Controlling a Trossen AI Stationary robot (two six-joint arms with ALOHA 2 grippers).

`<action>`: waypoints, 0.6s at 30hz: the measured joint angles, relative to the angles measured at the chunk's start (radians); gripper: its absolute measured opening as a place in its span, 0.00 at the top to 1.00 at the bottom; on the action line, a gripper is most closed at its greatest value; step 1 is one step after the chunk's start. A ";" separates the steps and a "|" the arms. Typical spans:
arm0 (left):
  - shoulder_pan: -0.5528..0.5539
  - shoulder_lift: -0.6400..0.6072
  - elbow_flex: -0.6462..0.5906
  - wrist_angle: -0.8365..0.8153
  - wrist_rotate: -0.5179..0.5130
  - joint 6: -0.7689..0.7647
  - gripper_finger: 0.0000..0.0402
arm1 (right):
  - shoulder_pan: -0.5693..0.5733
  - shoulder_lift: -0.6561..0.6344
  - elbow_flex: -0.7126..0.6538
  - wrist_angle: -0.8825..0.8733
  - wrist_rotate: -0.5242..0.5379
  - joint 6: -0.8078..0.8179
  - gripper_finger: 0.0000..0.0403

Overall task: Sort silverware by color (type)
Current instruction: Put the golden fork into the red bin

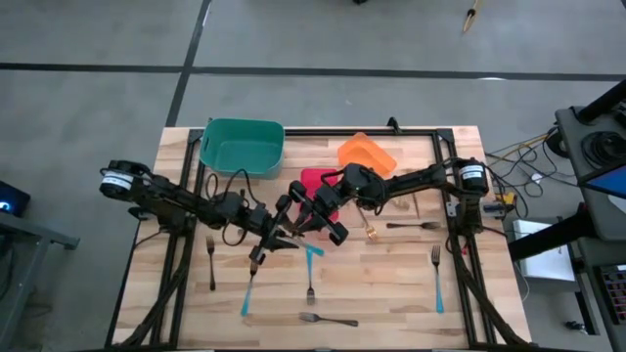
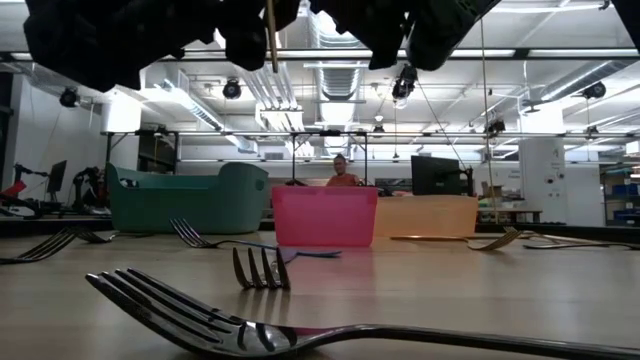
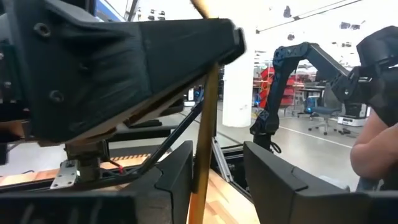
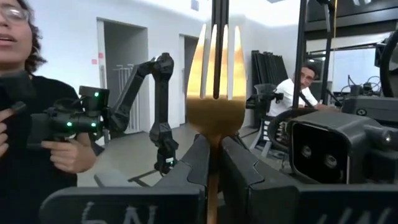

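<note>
Tines of the thin gold metal fork (image 4: 215, 87) show pinched by the right gripper (image 4: 214, 163); overhead apparently hides them, left gripper (image 3: 214, 177) spread.

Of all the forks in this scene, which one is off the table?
The gold metal fork, pinched upright in the right claw above mid-table; every other fork lies flat on the wooden table.

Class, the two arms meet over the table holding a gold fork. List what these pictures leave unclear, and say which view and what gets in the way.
- Bin contents: red bin partly covered by the arms in the high view; the low view shows only walls.
- Gold fork: its handle is hidden between the right pincer fingers in the right wrist view.
- Left pincer: whether it touches the fork cannot be told; the handle is blurred between its open fingers in the left wrist view.
- Both pincers: cut off by the top edge in the low view.
</note>
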 joint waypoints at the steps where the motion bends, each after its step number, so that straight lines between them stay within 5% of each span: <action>1: 0.000 0.000 0.000 0.000 0.000 0.001 0.71 | -0.003 0.000 0.000 0.000 -0.004 0.003 0.97; 10: 0.000 0.000 -0.003 -0.008 -0.052 0.013 0.97 | -0.015 0.000 -0.002 -0.016 -0.007 -0.002 0.97; 18: -0.006 -0.002 -0.004 -0.014 -0.175 0.007 0.98 | -0.051 -0.007 -0.003 -0.032 -0.014 0.080 0.88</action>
